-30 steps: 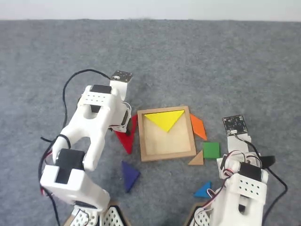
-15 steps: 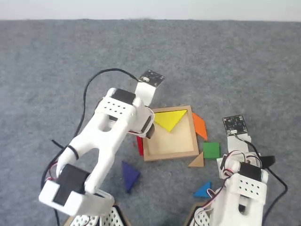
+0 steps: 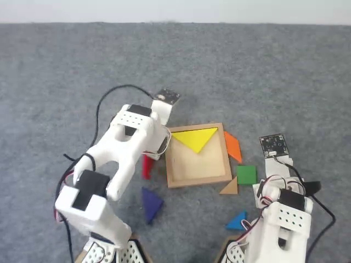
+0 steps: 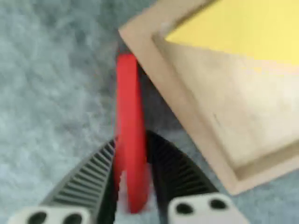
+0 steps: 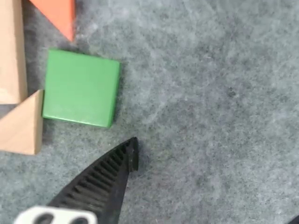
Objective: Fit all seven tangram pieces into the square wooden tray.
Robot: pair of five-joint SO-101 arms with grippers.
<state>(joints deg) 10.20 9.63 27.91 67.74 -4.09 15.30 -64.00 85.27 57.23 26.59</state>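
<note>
Left end effector [image 4: 131, 145] pinching red piece [image 4: 128, 112], upright on edge, just beside tray [image 4: 187, 112] outer wall, near corner. Yellow triangle [image 3: 193, 138] inside tray. Right end effector [image 5: 215, 182] spread, near green square [image 5: 79, 88].

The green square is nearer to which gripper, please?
Right. The right gripper sits just beside the green square; the left gripper holds the red piece beside the wooden tray.
</note>
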